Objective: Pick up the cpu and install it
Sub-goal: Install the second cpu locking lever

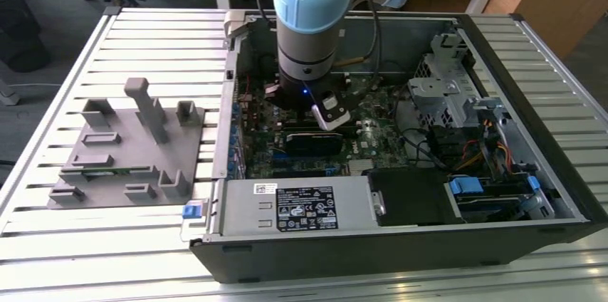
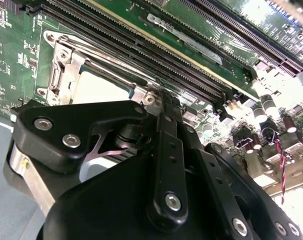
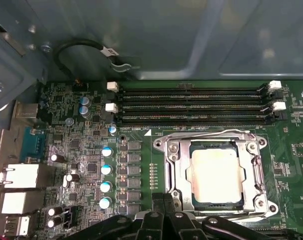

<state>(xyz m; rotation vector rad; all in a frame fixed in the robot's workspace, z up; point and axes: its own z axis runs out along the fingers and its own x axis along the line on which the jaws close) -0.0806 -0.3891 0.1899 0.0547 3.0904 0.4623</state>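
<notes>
While the arm reaches into the open computer case (image 1: 532,174) at the exterior view's centre, the cpu (image 3: 215,175) is seen seated in the motherboard socket (image 3: 174,165). The gripper (image 1: 329,113) is held just above it; its jaws are shut.

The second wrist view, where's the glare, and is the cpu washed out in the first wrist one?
In the second wrist view, glare burns out the corner of the motherboard by the capacitors; the gripper's black body looms dark. In the first wrist view, the cpu glows pale and overexposed in its socket.
</notes>
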